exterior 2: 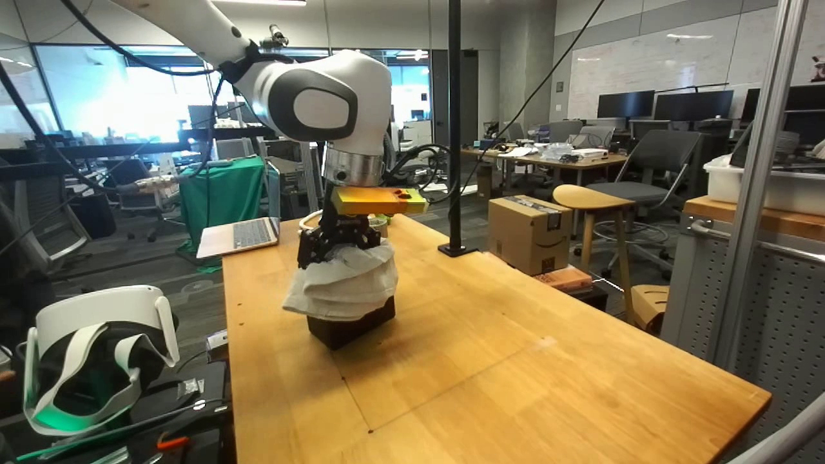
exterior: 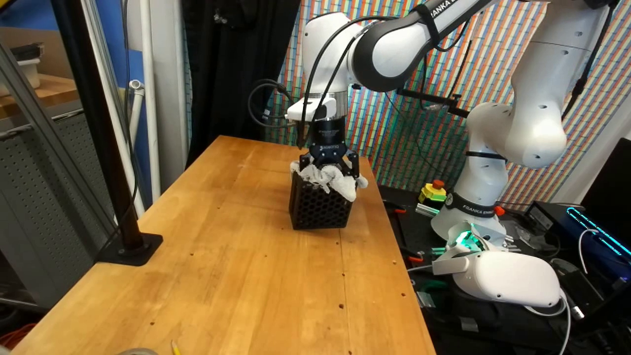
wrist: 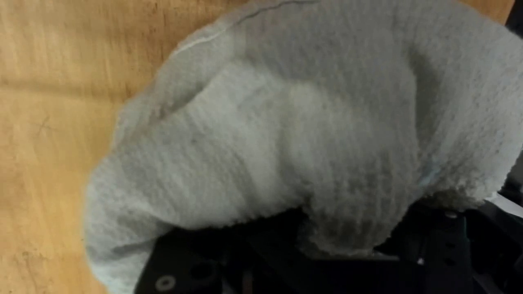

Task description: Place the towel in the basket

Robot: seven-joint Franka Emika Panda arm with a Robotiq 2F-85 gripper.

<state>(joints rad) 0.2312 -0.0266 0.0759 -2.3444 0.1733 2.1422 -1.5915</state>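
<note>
Table (exterior 2: 528,374) below the fingers (exterior 2: 308,251). In an exterior view: open laptop (exterior 2: 248,235) left of them, farther back; black post (exterior 2: 455,129) right of them, on the table; cardboard box (exterior 2: 528,235) farther right, off the table; VR headset (exterior 2: 98,357) to their lower left, also off it.

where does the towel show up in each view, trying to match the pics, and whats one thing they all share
In an exterior view: towel near the centre, bunched over the top of the basket.
In an exterior view: towel left of centre, draped over the basket.
Wrist view: towel fills most of the middle and right.
Shared landmark: wooden table, under the basket in both exterior views, down the wrist view's left side.
</note>
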